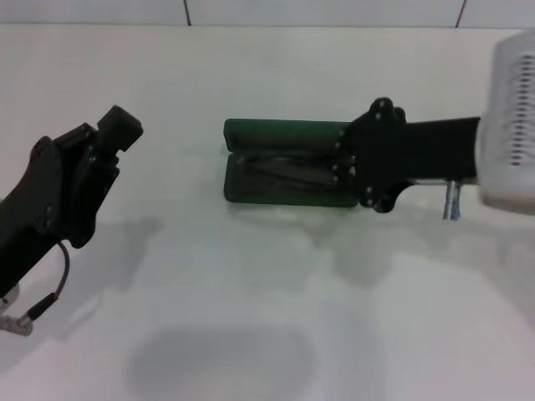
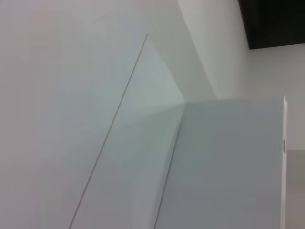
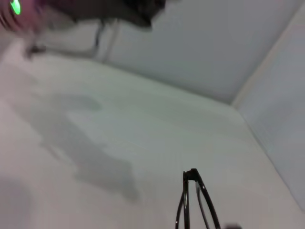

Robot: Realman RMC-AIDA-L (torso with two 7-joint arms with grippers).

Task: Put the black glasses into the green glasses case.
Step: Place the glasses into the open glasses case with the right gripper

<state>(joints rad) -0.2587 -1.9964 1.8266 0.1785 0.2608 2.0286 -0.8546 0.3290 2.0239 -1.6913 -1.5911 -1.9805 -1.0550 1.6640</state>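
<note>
- White tabletop (image 1: 276,301) is carrying the green glasses case (image 1: 284,163), lying open mid-table.
- Right gripper (image 1: 355,167) is reaching over the case's end, likely lowering the black glasses (image 3: 193,202) inside; finger opening unclear.
- Left gripper (image 1: 117,129) is idling well apart, grip state unclear.
- No readable writing.

My left gripper (image 1: 117,127): chunky matte blk, thin blk cable w/ metal plug below. My right gripper (image 1: 378,159): blk, screws visible, white perforated forearm shell, silver bolt.
</note>
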